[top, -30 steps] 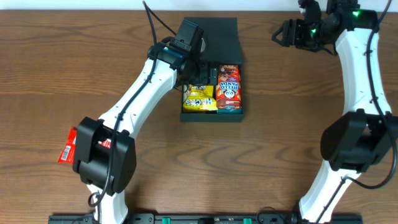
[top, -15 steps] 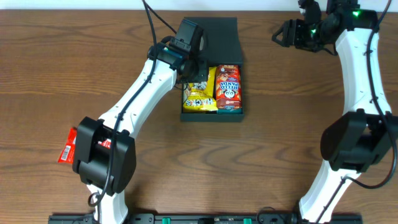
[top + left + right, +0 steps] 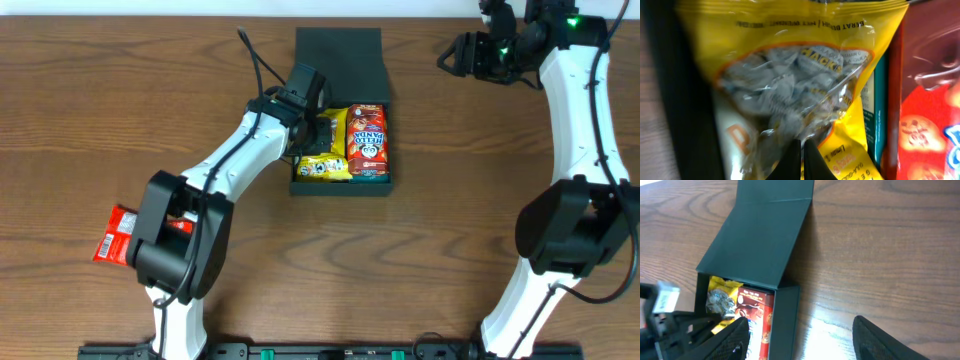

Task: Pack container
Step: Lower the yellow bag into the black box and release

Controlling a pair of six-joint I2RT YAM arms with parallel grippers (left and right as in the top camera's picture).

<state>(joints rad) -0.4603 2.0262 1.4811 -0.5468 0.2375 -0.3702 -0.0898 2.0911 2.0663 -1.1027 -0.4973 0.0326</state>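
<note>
L pincer (image 3: 802, 150) shut by yellow bag (image 3: 790, 75)

Yellow bag (image 3: 322, 167) in the container (image 3: 340, 60) partly hidden under left claw (image 3: 320, 135).

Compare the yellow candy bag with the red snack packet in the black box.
The yellow candy bag has a clear window showing wrapped sweets; the red snack packet is opaque, printed with biscuits. The yellow bag sits crumpled on the box's left side under the left gripper; the red packet lies flat and straight along the right side. Both are inside the open black box, side by side.
</note>
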